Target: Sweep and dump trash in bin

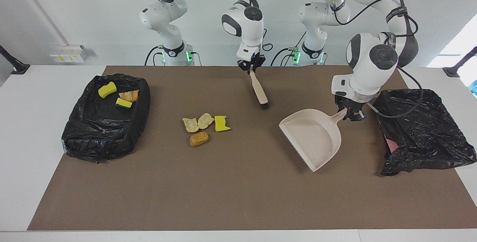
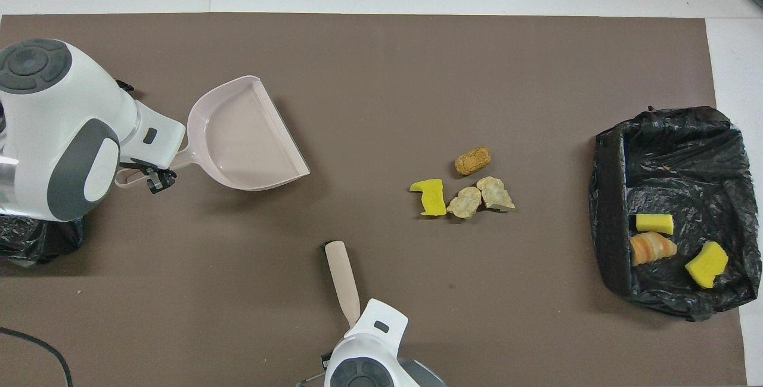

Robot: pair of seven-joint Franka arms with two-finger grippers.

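Since the trash is only foam and bread bits, expect it v. light, soft, no fragility worry; likely to roll or skid ahead of bristles rather than lift, so it wants herding, not pinching.

Loose scraps [image 1: 205, 126] sit in a tight clump mid-tabletop [image 1: 231, 197]: a yellow sponge chunk [image 1: 222, 123], two pale bread-like pieces, one browner lump [image 1: 198, 139] slightly farther from the robots. Three more pieces [image 1: 118, 95] already lie in the black-lined bin [image 1: 104, 137] at the right arm's end. A second black-bagged bin [image 1: 425, 137] sits at the left arm's end.

Tools are the things to hold, by their handles, as done now.

Right pincer [image 1: 251, 66]: closed on the brush [image 1: 259, 92] handle top, brush hanging slanted, bristle end low near the tabletop, nearer to the robots than the clump and toward the left arm's end of it. Wrist points roughly straight down.

Left pincer [image 1: 349, 114]: closed on the dustpan [image 1: 313, 139] handle end, beside the second bin. Pan looks empty, mouth turned toward the clump but well apart from it; can't tell whether its lip touches the mat. Left forearm bent over from above, wrist canted.

Judgement: pan must close in on the clump before brush sweeps.
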